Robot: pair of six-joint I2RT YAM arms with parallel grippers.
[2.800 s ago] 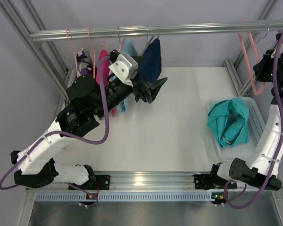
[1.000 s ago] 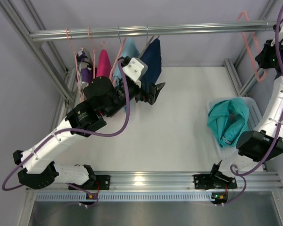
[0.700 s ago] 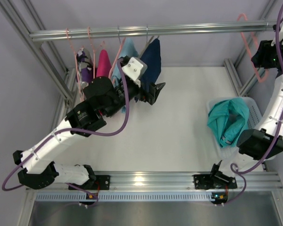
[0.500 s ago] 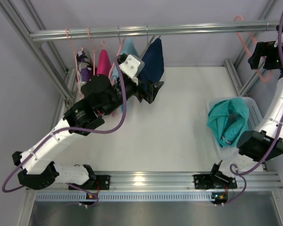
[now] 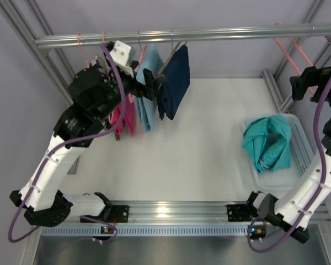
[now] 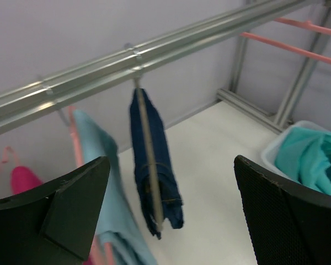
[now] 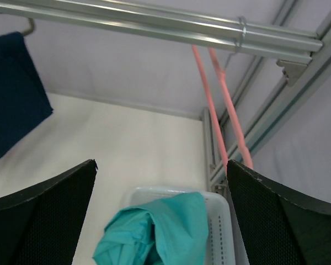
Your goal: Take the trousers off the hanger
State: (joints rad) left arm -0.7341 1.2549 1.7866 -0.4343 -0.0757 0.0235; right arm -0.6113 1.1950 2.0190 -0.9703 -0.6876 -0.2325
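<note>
The teal trousers [image 5: 267,141] lie crumpled in a white basket [image 5: 300,165] at the right, off the hanger. The salmon-pink hanger [image 5: 294,44] hangs bare from the rail's right end. My right gripper [image 5: 304,84] is open just below and to the right of it, touching nothing. Its wrist view shows the hanger [image 7: 218,94] ahead and the trousers [image 7: 160,232] underneath, with the right gripper [image 7: 160,218] empty. My left gripper [image 5: 153,83] is open beside a navy garment [image 5: 174,80]. The left gripper [image 6: 171,221] holds nothing.
A metal rail [image 5: 182,36] spans the back. On its left half hang a navy garment on a grey hanger [image 6: 151,165], a sky-blue garment [image 6: 99,165] and a pink one [image 6: 22,182]. Frame posts [image 5: 276,88] stand beside the basket.
My right gripper has opened, let go of the pink hanger and drawn back from it. The left arm has lowered a little and swung left, towards the hanging garments.
</note>
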